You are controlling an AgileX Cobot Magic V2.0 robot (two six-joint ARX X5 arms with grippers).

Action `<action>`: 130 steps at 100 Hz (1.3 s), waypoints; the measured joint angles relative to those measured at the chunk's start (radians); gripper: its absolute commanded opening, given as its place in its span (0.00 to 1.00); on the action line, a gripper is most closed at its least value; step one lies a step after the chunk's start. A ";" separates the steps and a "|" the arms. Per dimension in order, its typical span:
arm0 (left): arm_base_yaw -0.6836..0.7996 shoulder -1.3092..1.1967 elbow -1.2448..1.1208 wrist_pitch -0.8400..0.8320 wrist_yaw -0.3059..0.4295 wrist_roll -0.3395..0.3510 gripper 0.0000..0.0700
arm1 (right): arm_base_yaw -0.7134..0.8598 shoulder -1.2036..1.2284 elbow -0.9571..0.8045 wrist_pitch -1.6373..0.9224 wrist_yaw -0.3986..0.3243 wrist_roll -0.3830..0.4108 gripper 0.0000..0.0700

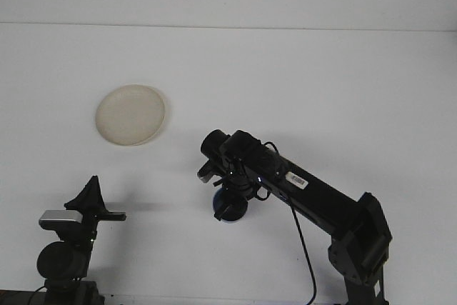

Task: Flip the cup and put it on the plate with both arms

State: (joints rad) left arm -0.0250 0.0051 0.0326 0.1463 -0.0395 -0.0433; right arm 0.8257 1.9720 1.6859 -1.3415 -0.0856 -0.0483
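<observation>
Near the middle of the white table (343, 91), the right gripper (227, 196) points down at a dark blue cup (230, 207), which sits partly hidden under the wrist. The fingers are lost in the dark mass of the wrist and the cup, so whether they are apart or clamped on the cup cannot be told. Behind them, the black right arm (314, 194) slants back to its base at the lower right, a cable hanging below it. The cream plate (131, 114) lies well apart from the cup, up and to the left. At the lower left, the left gripper (88, 201) stands over bare table, its fingers too dark to judge.
</observation>
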 measured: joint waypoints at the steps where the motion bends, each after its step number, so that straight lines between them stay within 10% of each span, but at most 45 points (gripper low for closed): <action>1: 0.000 0.000 0.000 0.000 0.000 0.000 0.02 | 0.000 0.003 0.002 0.000 -0.004 -0.001 0.00; 12: 0.000 0.000 0.000 0.000 0.000 0.000 0.02 | 0.005 0.005 0.003 0.000 -0.007 -0.004 0.05; 29: 0.000 0.000 0.000 0.000 0.000 0.000 0.02 | 0.010 0.005 0.003 0.000 -0.015 -0.005 0.58; 71: 0.000 0.000 0.000 0.000 0.000 -0.011 0.02 | -0.032 -0.210 0.042 0.047 -0.032 -0.008 0.58; 103: 0.000 0.000 0.002 -0.019 0.083 -0.259 0.02 | -0.150 -0.528 -0.019 0.327 -0.098 -0.008 0.58; 130: 0.000 0.060 0.092 -0.191 0.220 -0.343 0.02 | -0.274 -0.943 -0.434 0.641 -0.037 -0.008 0.57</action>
State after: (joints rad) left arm -0.0250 0.0647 0.1249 -0.0448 0.1806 -0.3859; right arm 0.5514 1.0294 1.2522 -0.7006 -0.1223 -0.0563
